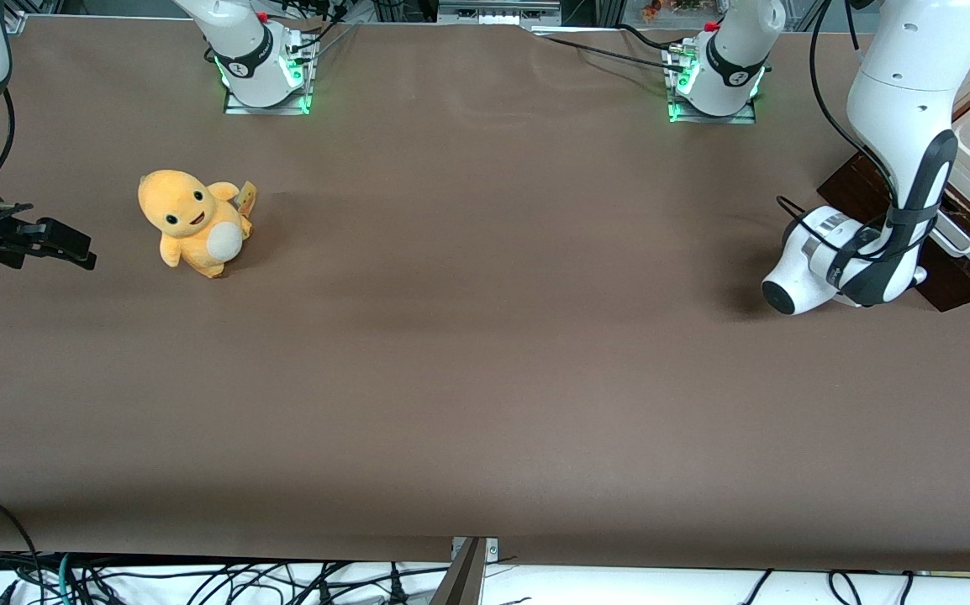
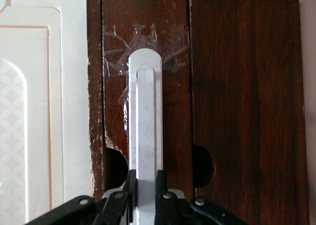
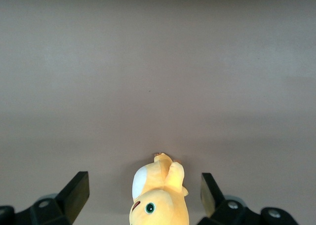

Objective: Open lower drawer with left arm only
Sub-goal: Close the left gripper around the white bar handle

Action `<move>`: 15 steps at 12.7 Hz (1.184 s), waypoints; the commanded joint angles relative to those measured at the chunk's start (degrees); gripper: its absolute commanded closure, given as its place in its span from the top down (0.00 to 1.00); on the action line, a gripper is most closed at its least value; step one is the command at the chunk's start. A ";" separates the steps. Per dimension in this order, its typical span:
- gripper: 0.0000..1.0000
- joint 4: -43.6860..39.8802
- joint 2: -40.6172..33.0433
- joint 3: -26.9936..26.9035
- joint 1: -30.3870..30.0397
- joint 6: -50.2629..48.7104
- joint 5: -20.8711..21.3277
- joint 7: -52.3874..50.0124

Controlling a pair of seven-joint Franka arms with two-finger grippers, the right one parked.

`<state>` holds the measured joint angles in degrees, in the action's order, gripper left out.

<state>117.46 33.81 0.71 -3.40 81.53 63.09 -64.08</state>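
At the drawer front: the jaws of the left arm's gripper (image 2: 146, 185) stand one on each side of the long white-silver bar handle (image 2: 145, 121), clenched on it, black fingers (image 2: 130, 184) pressing against its sides.
Handle: it runs lengthwise away from the gripper, rounded at the end, with crinkled clear tape (image 2: 143, 50) stuck over that end and onto the wood.
Lower drawer: the lower drawer (image 2: 148, 87) is the dark-brown panel that carries the handle; its front has a chipped edge and a half-round cut-out on one side of the handle near the gripper. No pale inside shows, so how far it is pulled out cannot be told.
Beside the drawer: a second dark-brown wooden panel (image 2: 247, 101) lies against one long side, and a cream-white cabinet top (image 2: 39, 111) with a thin orange line lies against the other.
Left arm: in the front view the left arm (image 1: 901, 143) bends down over the drawer (image 1: 960, 269) at the working arm's end of the counter (image 1: 485, 378), its white wrist low over the brown surface just beside the drawer.
Away from the drawer: an orange plush toy (image 1: 193, 222) sits on the counter toward the parked arm's end, well apart from the drawer.
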 commanded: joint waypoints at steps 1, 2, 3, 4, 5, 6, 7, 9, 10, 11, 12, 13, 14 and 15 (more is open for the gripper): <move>0.09 1.20 -1.82 0.35 0.15 0.65 0.89 0.97; 0.09 1.19 -1.82 0.35 0.23 0.56 0.72 1.06; 0.07 1.11 -1.73 0.35 0.41 0.56 0.63 1.06; 0.07 1.02 -1.73 0.35 0.50 0.56 0.63 1.06; 0.06 0.93 -1.73 0.35 0.59 0.56 0.72 1.15; 0.06 0.84 -1.73 0.43 0.67 0.56 0.72 1.15; 0.06 0.41 -1.65 0.43 0.85 0.47 0.63 1.15; 0.06 0.14 -1.65 0.43 1.73 0.38 0.28 1.15; 0.06 -0.73 -1.30 0.43 2.08 0.29 -0.50 1.23; 0.06 -1.52 -1.03 0.43 2.78 -0.14 -1.73 2.54; 0.06 -2.84 -1.03 0.35 2.96 -1.10 -2.44 4.55; 0.06 -4.33 -0.94 0.35 3.05 -2.16 -2.88 7.01; 0.06 -5.39 -0.86 0.43 3.31 -2.26 -3.23 8.60; 0.06 -5.75 -0.42 0.43 3.49 -2.26 -3.24 8.62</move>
<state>114.37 33.60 1.06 -1.04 81.30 60.48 -60.96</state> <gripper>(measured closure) 0.819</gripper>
